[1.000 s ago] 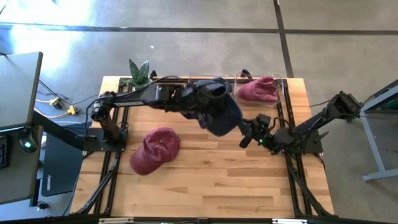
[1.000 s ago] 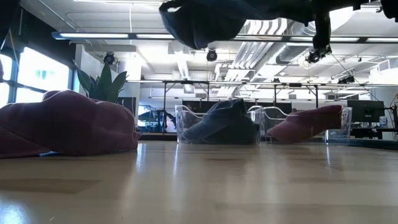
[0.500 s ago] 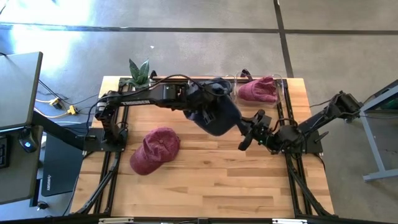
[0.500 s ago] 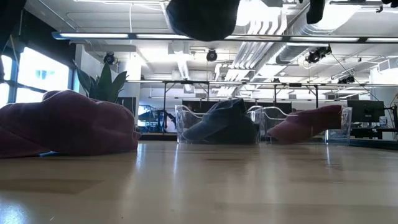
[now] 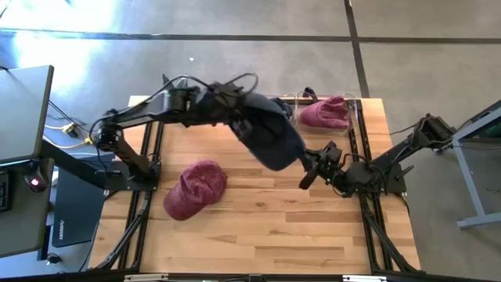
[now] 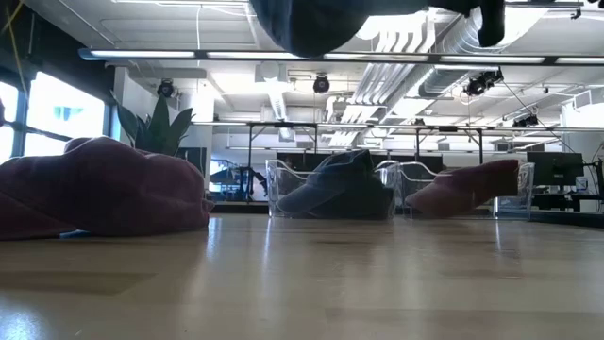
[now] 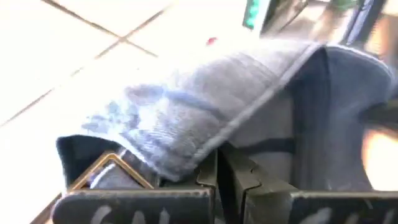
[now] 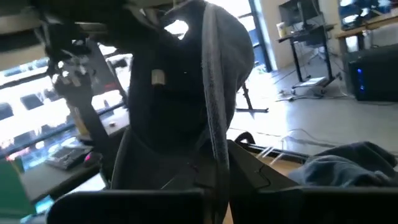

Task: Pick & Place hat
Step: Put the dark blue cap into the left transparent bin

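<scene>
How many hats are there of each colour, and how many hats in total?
Dark blue hats: 2, one held up between both arms, one in the left clear bin.
Maroon hats: 2, one on the table, one in the right clear bin.
Total: 4 hats.

The dark blue hat point(image 5: 270, 135) is soft matt cloth, with a faded, slightly fuzzy denim-like weave and a stitched seam along its edge in the left wrist view, and the maroon hat point(image 5: 196, 188) on the table looks like the same matt, limp fabric. The table point(image 5: 258, 227) is pale wood in planks with a smooth, faintly glossy finish, and the bins point(image 6: 330, 189) at its far edge are clear, shiny plastic
</scene>
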